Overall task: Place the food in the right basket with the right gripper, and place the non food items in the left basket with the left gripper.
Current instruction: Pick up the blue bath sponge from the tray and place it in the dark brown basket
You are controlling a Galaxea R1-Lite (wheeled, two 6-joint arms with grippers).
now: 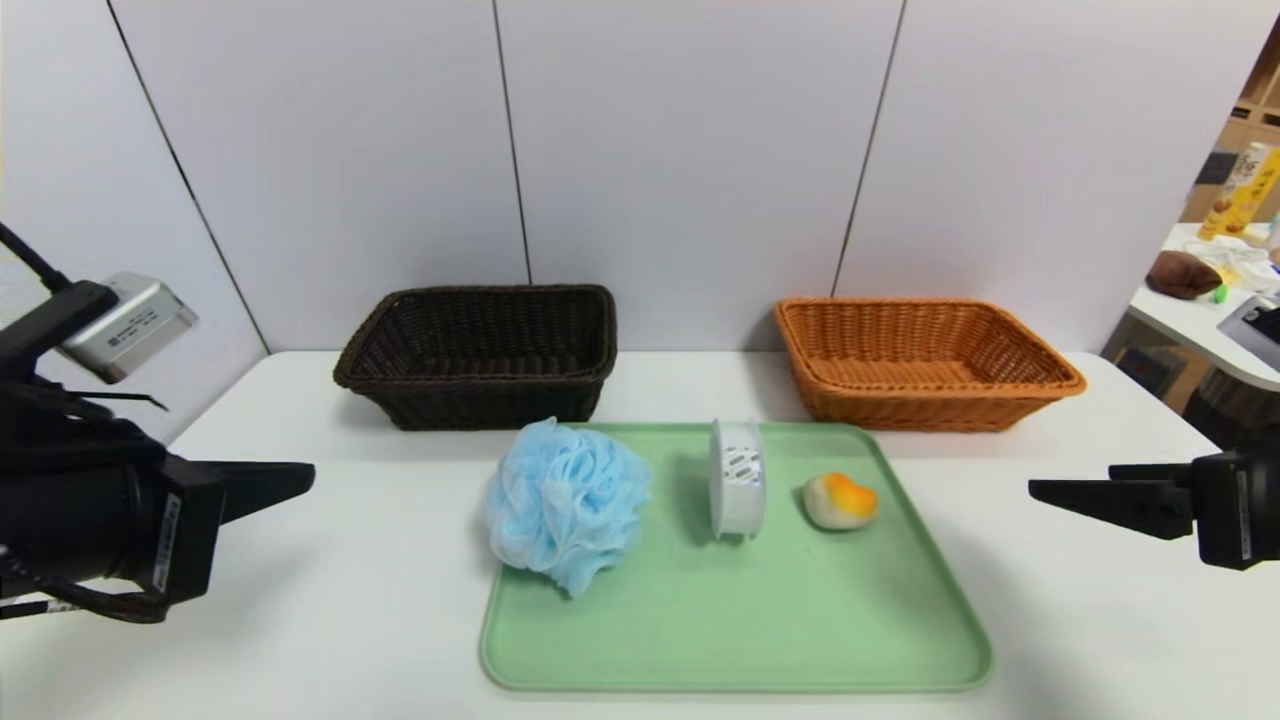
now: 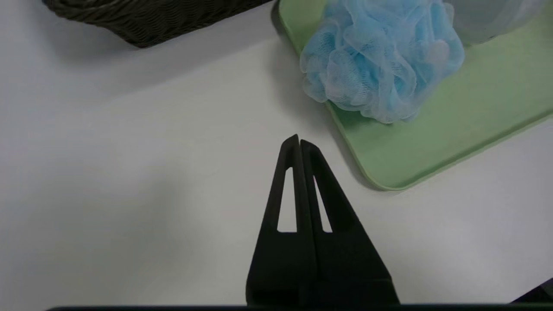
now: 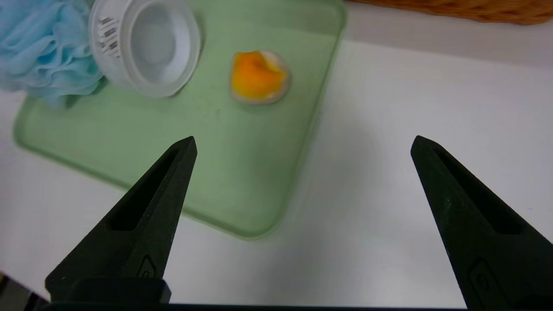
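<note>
1. At the table's (image 1: pixel 300 620) back edge: dark basket (image 1: pixel 480 355) and orange basket (image 1: pixel 925 362), nothing visible inside.
2. Tray (image 1: pixel 735 640) holds sponge (image 1: pixel 567 502), white round container, bun (image 1: pixel 841 500).
3. Left gripper (image 2: pixel 298 142) pressed together; right gripper (image 3: pixel 302 144) spread; both off the tray's side edges.

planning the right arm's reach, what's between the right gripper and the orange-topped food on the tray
Nothing stands between. In the right wrist view the open right gripper faces the food across bare white table and bare green tray.

A: Is any writing readable here?

B: No words can be made out. The white round container (image 1: pixel 737 478) standing on edge on the green tray (image 1: pixel 740 640) carries a label with dark barcode-like bars, too small to read.

A: Anything else?

B: A yellow carton (image 1: pixel 1238 192) far right shows printing, illegible.
</note>
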